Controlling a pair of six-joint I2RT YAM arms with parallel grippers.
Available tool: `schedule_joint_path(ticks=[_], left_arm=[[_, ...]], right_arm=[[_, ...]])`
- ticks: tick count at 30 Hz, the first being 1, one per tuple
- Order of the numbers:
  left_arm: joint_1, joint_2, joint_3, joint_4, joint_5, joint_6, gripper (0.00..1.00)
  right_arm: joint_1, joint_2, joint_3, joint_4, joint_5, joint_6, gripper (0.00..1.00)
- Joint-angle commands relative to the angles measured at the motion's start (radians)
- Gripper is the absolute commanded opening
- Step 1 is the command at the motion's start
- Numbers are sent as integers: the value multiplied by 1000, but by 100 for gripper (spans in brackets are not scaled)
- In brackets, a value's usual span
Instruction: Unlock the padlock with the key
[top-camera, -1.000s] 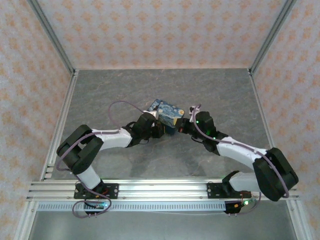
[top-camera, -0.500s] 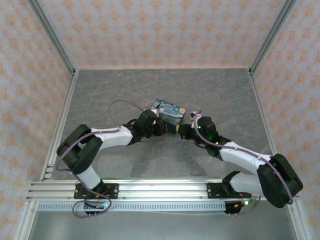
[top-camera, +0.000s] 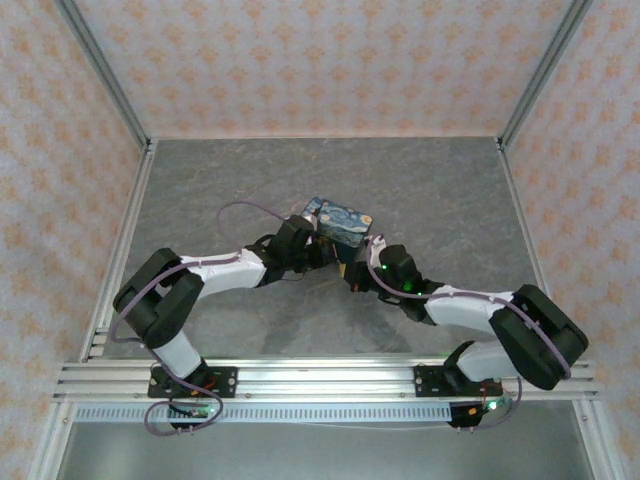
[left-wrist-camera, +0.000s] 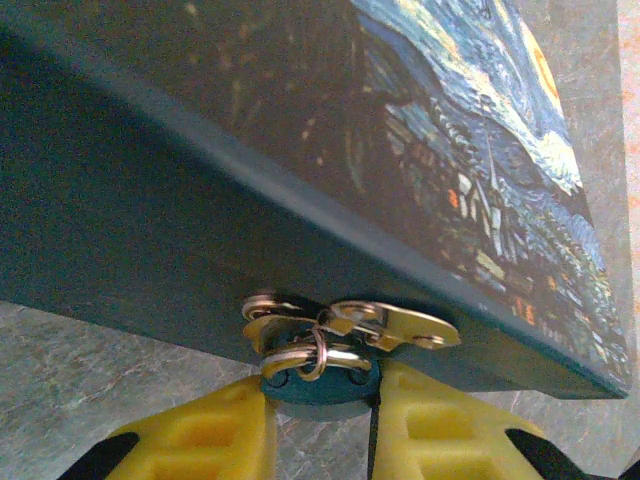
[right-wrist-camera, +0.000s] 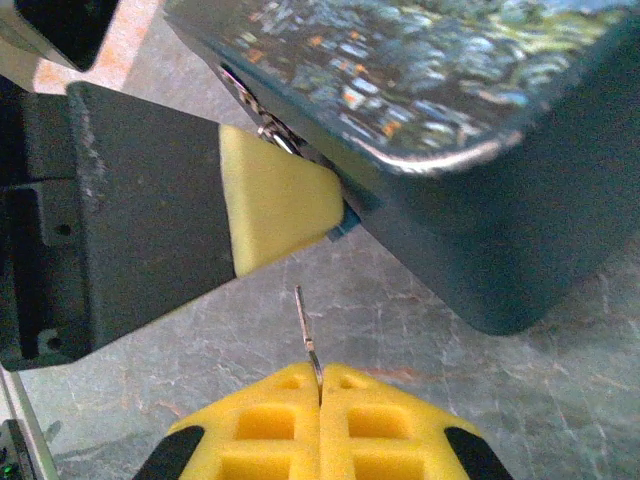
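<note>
Since the padlock (left-wrist-camera: 318, 386) hanging at the clasp on the box's (left-wrist-camera: 150, 200) front edge looks tiny, hard and slick, my left claw (left-wrist-camera: 321, 400) pinches its body. My right claw (right-wrist-camera: 320, 385) is pressed together on the thin, light key (right-wrist-camera: 304, 330), blade free.

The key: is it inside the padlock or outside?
Outside. The right gripper pinches the key; its tip is free, apart from the box.

I see my left gripper (left-wrist-camera: 322, 398) pinching the small dark padlock (left-wrist-camera: 335, 388) between its yellow fingers (left-wrist-camera: 215, 430). Silvery rings (left-wrist-camera: 300, 352) and a metal clasp (left-wrist-camera: 405, 325) sit just above it, against the box's (left-wrist-camera: 150, 200) dark front wall. The grey table (left-wrist-camera: 70, 365) shows below.
</note>
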Motion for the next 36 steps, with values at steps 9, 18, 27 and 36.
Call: schedule_joint_path(ticks=[9, 18, 27, 36], left_arm=[[25, -44, 52, -31, 13, -61, 26], [25, -34, 52, -17, 12, -84, 26], [25, -31, 46, -3, 4, -103, 26], [24, -29, 54, -12, 3, -99, 26]], right_arm=[[-1, 11, 51, -28, 26, -101, 0], [-25, -13, 7, -58, 4, -179, 0], [-49, 72, -2, 62, -55, -191, 0], [-63, 126, 19, 118, -92, -204, 0]])
